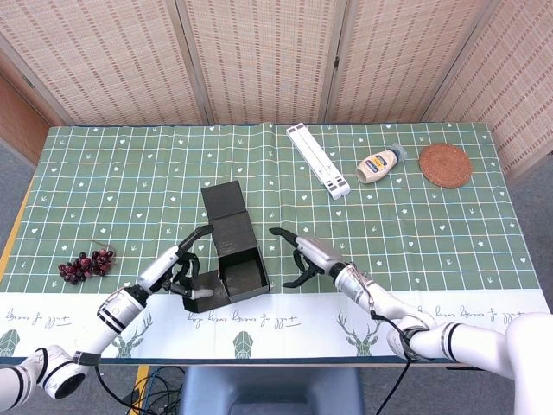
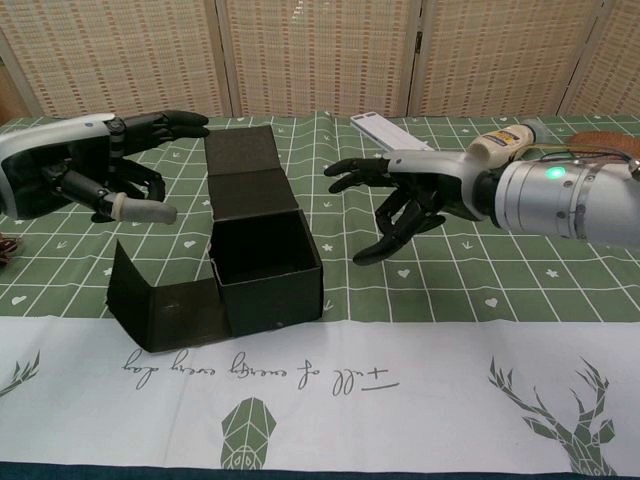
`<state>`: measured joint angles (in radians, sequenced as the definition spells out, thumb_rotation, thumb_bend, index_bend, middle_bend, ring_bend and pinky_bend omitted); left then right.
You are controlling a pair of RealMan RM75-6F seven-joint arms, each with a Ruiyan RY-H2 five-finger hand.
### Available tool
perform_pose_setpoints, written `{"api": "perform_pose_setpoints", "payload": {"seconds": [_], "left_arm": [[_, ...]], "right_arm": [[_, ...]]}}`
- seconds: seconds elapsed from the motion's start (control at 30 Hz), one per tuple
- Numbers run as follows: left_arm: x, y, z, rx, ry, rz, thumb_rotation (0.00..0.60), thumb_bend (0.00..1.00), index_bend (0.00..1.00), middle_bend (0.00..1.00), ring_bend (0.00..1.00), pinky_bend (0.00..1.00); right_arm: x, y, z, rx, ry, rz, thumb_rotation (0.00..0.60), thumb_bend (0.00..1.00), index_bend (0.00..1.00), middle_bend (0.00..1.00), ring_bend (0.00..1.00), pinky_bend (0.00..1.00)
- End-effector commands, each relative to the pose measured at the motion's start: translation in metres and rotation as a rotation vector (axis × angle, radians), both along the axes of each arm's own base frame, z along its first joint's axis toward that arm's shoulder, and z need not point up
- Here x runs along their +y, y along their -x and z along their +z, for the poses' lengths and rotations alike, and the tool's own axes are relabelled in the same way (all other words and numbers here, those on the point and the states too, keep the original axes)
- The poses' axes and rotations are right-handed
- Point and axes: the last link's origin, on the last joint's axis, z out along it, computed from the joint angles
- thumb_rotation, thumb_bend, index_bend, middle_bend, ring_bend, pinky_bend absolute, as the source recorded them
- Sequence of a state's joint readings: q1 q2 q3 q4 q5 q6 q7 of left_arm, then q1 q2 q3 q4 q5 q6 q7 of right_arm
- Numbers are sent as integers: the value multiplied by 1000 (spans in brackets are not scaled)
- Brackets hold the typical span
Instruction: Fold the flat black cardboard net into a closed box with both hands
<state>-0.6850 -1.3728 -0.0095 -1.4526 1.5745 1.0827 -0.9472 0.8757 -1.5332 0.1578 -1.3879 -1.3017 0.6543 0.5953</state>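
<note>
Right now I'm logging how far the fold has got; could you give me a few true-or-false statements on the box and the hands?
1. The black box is open at the top. True.
2. The right hand grips the box wall. False: it hovers beside the box, fingers spread, touching nothing.
3. The left hand holds nothing. True.
4. The grapes lie inside the box. False: they sit on the tablecloth, far to its left.
5. The lid flap lies shut over the box. False: it stretches back behind the opening.

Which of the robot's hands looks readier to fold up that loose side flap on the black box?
Probably the left hand: it hovers right above the side flap of the black box, while the right hand is across it.
</note>
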Motion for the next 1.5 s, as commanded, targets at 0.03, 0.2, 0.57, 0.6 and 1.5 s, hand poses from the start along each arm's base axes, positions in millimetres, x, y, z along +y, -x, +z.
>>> {"api": "perform_pose_setpoints", "payload": {"seconds": [0.03,0.2,0.57,0.6,1.5], "left_arm": [[-1,-1,0,-2,0,-3,600,120,46,5,606,857],[-3,0,2,-1,-4,0,600,120,46,5,606,857],[-5,4,5,-9,-6,15,600,119,46,5,606,857],[-5,4,5,-10,-7,16,600,119,46,5,606,857],[2,22,33,-54,-190,100,600,120,95,6,618,862]], "right_arm": [[6,3,-10,-26,-43,-65,600,0,0,36,730,1000],[8,3,-25,-43,-64,-114,600,0,0,33,729,1000],[6,-6,-46,-42,-54,-109,600,0,0,30,729,1000],[6,-7,-48,-41,-54,-105,600,0,0,30,729,1000],[-7,-32,-86,-149,44,-180,600,48,300,416,781,1000]]}}
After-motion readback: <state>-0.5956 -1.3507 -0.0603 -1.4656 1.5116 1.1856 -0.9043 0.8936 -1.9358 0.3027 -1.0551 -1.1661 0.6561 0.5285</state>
